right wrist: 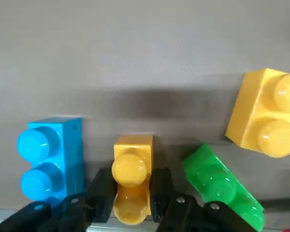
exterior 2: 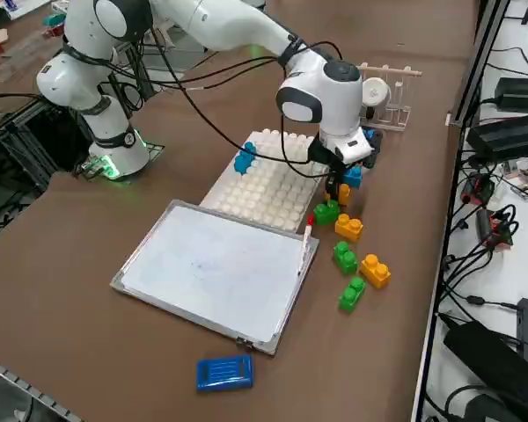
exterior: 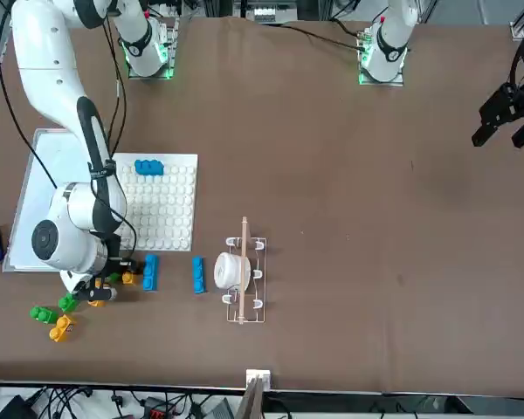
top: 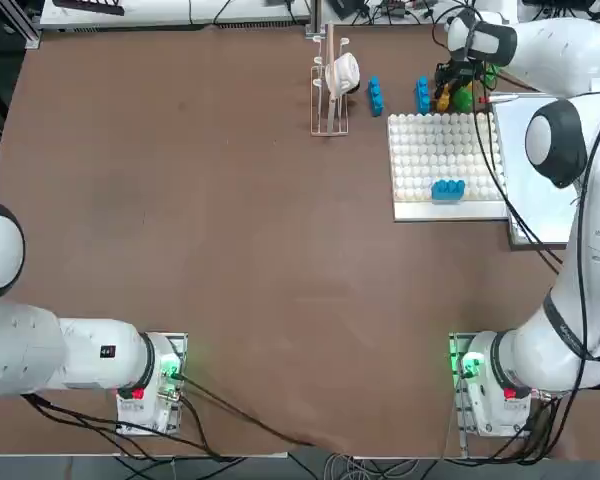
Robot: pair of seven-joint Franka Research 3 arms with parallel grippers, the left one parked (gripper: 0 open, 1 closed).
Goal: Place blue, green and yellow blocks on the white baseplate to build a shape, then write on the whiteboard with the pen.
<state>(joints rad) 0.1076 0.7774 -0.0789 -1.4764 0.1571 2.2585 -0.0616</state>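
Claw: right claw (right wrist: 131, 203) clamped on a yellow block (right wrist: 131, 180) — pads on both its sides, low on the counter (top: 200, 250).
Flanks: blue block (right wrist: 50, 159) and green block (right wrist: 222, 186) just beside.
Beyond: white baseplate (top: 420, 150) — one blue brick (top: 447, 188) on it.
Whiteboard: whiteboard (exterior 2: 211, 268) lies nearest the robot's right side, pen (exterior 2: 305, 242) along its edge.

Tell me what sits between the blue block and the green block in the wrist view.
A yellow block sits between the blue block and the green block, with the right tool closed on it, in the right wrist view.

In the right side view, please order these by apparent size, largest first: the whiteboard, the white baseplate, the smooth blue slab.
1. whiteboard, nearer the camera
2. white baseplate, partly hidden by the arm
3. blue slab, clearly smallest
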